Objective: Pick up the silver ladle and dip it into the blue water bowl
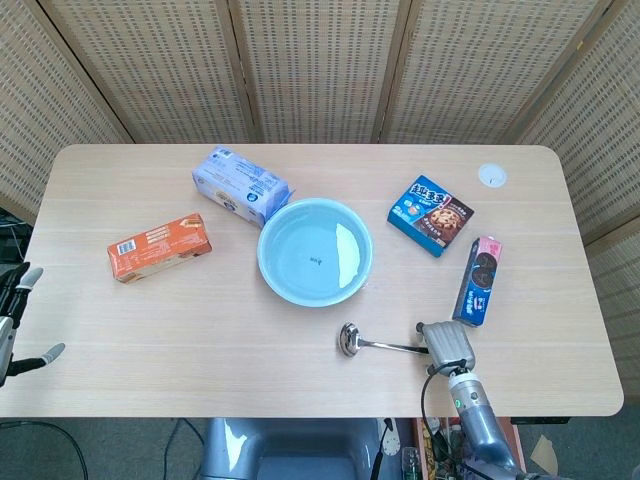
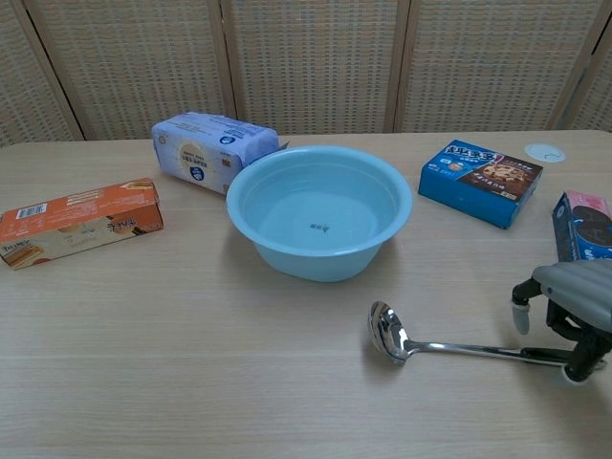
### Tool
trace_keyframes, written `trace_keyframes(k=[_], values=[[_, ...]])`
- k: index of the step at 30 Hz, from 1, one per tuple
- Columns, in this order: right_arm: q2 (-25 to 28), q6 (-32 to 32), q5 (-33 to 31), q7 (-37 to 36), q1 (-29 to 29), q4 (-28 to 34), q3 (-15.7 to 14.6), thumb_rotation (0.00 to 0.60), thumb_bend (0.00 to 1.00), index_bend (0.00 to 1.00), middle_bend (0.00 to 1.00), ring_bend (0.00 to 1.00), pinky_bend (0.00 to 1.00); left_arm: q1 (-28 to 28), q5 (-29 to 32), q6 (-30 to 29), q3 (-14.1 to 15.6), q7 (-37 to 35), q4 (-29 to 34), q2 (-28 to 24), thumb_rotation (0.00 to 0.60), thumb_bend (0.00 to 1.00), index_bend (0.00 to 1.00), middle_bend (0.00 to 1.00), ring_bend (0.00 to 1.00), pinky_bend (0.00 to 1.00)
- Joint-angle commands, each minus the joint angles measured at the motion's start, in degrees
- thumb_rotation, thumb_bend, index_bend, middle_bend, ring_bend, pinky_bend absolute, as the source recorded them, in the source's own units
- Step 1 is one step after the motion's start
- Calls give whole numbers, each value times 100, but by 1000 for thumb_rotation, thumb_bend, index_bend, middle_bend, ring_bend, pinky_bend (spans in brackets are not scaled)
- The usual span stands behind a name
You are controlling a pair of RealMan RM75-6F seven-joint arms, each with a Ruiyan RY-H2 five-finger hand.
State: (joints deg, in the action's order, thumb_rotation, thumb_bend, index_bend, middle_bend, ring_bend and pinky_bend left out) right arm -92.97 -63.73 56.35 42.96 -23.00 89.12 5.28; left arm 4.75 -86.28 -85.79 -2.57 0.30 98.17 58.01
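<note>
While the silver ladle (image 2: 459, 342) lies flat near the table's (image 1: 200, 320) front edge, right of centre, the right hand (image 2: 571, 304) sits palm-down over the handle end. Its fingers (image 2: 519, 311) are curled downward and spread apart on both sides of the handle; one tip (image 2: 574, 371) is at the handle on the table. Cannot tell whether the hand actually clamps the handle or only touches it. From the head view the right hand (image 1: 447, 344) covers the handle's end, and the ladle (image 1: 372, 343) bowl points toward the table's left side.

Blue water bowl (image 1: 315, 251) sits at the table centre, water inside, well apart from the hand, near the ladle's scoop but not touching. Left hand (image 1: 14, 325) hangs off the table's left edge, fingers apart, holding nothing.

Orange box (image 1: 160, 246) is on the left side of the table. Pale blue pack (image 1: 240, 184) is just behind-left of the bowl, about touching its rim. Blue cookie box (image 1: 430, 214) is right of the bowl toward the back. Pink-and-blue cookie pack (image 1: 477, 280) lies near the right edge, just behind the right hand. Small white disc (image 1: 491, 176) is near the back right corner.
</note>
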Motion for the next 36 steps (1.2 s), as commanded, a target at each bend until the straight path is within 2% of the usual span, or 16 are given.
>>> trace_keyframes(k=[1,5,10,22,36], values=[[-137,-65,-128,55,-54,-110,49,600,133,469,929,880,1000,6,9,15,0,8,-1,5,600,0,0,0,0,0],[-210,-91,-156,46,-89,-199,30,600,236,477,929,879,1000,11,15,21,-2,36,3,13,600,0,0,0,0,0],[-251,-92,-149,39,-115,-283,-71,600,298,480,930,882,1000,12,38,25,-8,58,5,22,600,0,0,0,0,0],[-322,-93,-180,-43,-152,-431,-137,600,344,488,931,882,1000,19,46,33,-8,94,8,39,600,0,0,0,0,0],[-401,44,-473,78,-235,-599,-186,600,349,490,931,883,1000,33,86,58,-19,144,0,67,600,0,0,0,0,0]])
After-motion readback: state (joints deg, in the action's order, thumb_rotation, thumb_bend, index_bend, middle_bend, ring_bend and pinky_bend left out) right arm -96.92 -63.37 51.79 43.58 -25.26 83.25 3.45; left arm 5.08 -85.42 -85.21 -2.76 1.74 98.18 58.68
